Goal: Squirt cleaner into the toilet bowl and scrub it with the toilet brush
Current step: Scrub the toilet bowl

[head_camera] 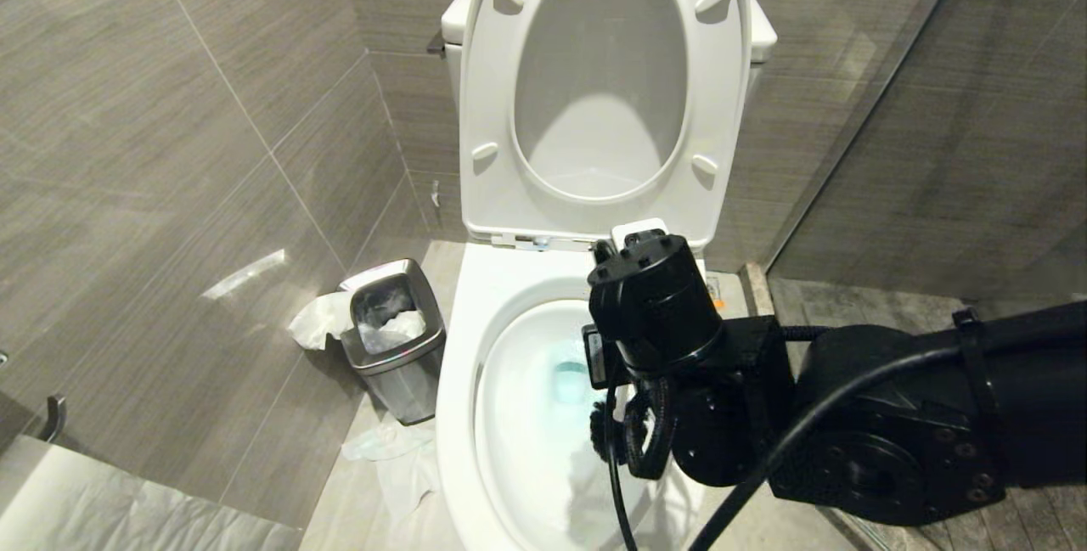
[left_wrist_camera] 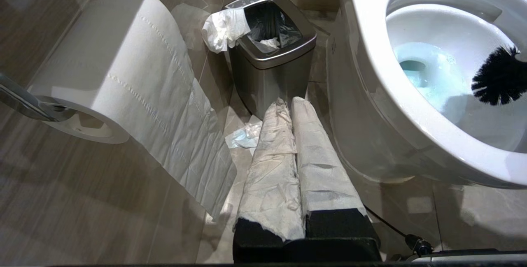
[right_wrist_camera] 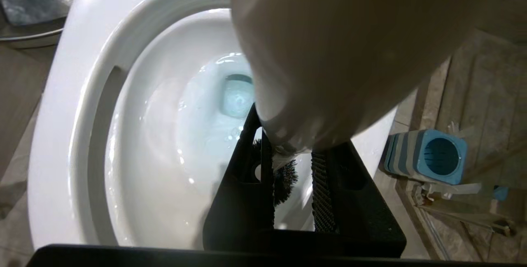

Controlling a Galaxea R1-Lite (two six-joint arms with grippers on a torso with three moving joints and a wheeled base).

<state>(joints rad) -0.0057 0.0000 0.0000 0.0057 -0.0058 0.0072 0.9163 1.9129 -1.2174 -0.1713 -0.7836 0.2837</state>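
Scrub step in hand. Our right tool (right_wrist_camera: pixel 292 168) pinches the toilet brush (left_wrist_camera: pixel 500 75), apparently by its white handle; bristles sit inside the toilet bowl (head_camera: pixel 463 381), near tinted cleaner (right_wrist_camera: pixel 236 98). Left tool (left_wrist_camera: pixel 294 108) pressed together, parked beside the bin (left_wrist_camera: pixel 269 53). Next: sweep the bristles along the wall.

Right pincer (right_wrist_camera: pixel 292 176) pointing down, clamped; left pincer (left_wrist_camera: pixel 293 106) shut
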